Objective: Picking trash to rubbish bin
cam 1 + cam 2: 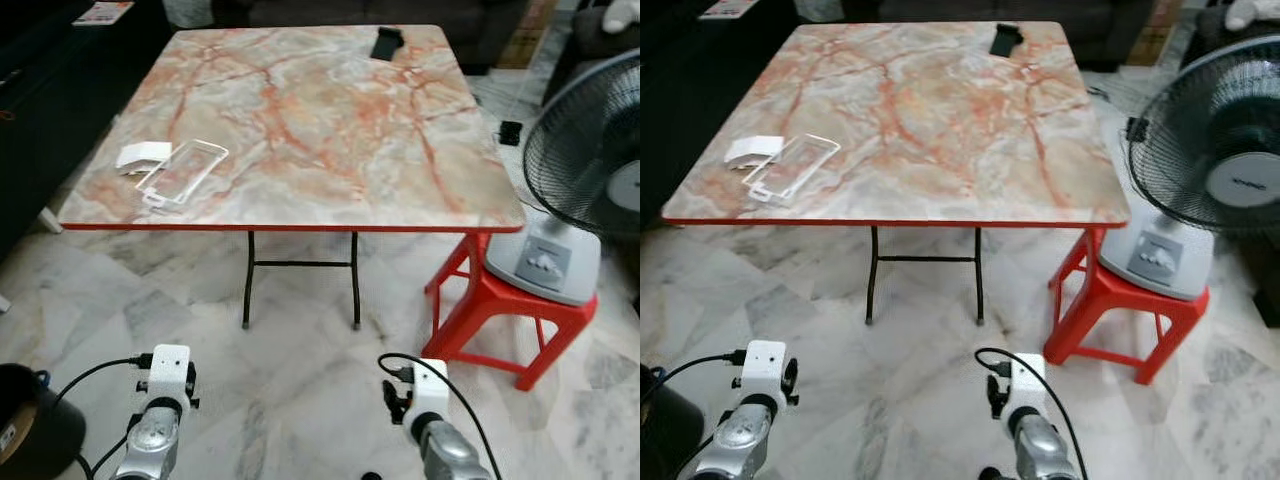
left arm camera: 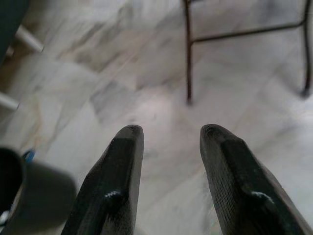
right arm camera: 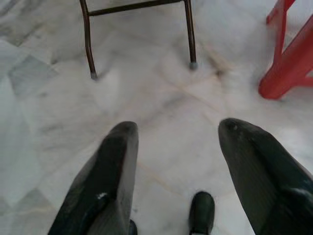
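Down low, the left gripper hangs over the marble floor with its two black fingers spread apart and nothing between them; the right gripper hangs likewise, fingers wide and empty, above the same pale tiles. Beyond them stand the dark folding legs of the marble-patterned table with its red edge. On the table's near left corner lies the trash: a clear plastic packaging tray and, touching its far left side, a small white piece of card or paper. A black object sits near the far edge, too small to name. To the robot's right, a standing fan rests on a red plastic stool. At the robot's left, on the floor, is a dark round rubbish bin.

By my reading, the task has barely begun: nothing is gripped, the trash sits untouched on the table, and approach, pick-up and drop into the bin all remain.
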Robot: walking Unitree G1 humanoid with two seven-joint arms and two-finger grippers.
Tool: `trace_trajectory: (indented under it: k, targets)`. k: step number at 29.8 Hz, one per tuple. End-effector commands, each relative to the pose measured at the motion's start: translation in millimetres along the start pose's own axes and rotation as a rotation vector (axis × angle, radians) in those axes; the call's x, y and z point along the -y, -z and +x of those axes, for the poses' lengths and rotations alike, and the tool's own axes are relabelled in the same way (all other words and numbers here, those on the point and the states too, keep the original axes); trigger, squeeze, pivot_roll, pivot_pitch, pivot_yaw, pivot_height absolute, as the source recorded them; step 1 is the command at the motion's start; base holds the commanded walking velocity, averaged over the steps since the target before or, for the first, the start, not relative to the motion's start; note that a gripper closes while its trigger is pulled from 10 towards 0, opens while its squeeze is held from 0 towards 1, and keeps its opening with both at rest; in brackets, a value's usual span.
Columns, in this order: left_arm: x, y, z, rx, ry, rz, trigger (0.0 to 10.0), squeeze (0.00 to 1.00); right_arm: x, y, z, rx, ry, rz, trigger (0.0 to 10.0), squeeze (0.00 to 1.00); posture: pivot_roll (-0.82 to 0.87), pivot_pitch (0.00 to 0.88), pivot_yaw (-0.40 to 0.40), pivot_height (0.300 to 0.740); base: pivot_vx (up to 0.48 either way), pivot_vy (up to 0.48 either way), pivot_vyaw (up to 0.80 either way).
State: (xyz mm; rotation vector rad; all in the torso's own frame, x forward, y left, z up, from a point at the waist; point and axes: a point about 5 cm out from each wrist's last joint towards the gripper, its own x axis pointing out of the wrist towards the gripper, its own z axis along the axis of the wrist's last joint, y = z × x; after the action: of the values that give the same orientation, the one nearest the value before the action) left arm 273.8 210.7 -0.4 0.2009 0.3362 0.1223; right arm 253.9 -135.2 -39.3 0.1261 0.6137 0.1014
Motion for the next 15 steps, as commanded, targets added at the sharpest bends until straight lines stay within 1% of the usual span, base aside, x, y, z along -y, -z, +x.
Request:
trace_trajectory:
  k: [1,2,4,5,6,8,13,14,15]
  targets:
    - [1.7,-6.3,1.4,0.038,0.017,0.029,10.0,0.00,-1.7,-7.4,1.6,0.035,-0.016,-0.022,10.0,0.00,0.14,0.144,0.044,0.740,0.000,0.000,0.00]
    - [2.2,-7.1,1.5,0.042,0.018,0.030,10.0,0.00,-1.9,-7.9,1.7,0.037,-0.018,-0.023,10.0,0.00,0.14,0.144,0.044,0.740,0.000,0.000,0.00]
    - [8.8,-27.7,4.1,0.152,0.027,0.036,10.0,0.00,-7.5,-23.0,4.3,0.118,-0.052,-0.054,10.0,0.00,0.14,0.145,0.048,0.740,0.000,0.000,0.00]
    - [13.0,-45.0,4.2,0.238,0.034,0.034,10.0,0.00,-12.1,-37.3,5.6,0.198,-0.084,-0.061,10.0,0.00,0.14,0.144,0.048,0.740,0.000,0.000,0.00]
    - [13.7,-53.7,3.3,0.283,0.037,0.034,10.0,0.00,-14.7,-45.9,5.7,0.247,-0.106,-0.075,10.0,0.00,0.14,0.145,0.048,0.740,0.000,0.000,0.00]
    - [13.1,-64.0,1.3,0.335,0.030,0.033,10.0,0.00,-17.6,-57.1,5.2,0.312,-0.131,-0.091,10.0,0.00,0.14,0.145,0.049,0.740,0.000,0.000,0.00]
    - [11.2,-83.7,-5.9,0.430,-0.001,0.029,10.0,0.00,-23.5,-85.1,1.7,0.470,-0.155,-0.112,10.0,0.00,0.13,0.142,0.049,0.740,0.000,0.000,0.00]
    - [11.4,-88.7,-9.1,0.454,-0.010,0.034,10.0,0.00,-26.2,-92.7,0.0,0.511,-0.166,-0.115,10.0,0.00,0.13,0.140,0.049,0.740,0.000,0.000,0.00]
    - [12.2,-97.4,-15.4,0.491,-0.027,0.032,10.0,0.00,-33.1,-107.1,-4.4,0.592,-0.196,-0.117,10.0,0.00,0.12,0.134,0.047,0.740,0.000,0.000,0.00]
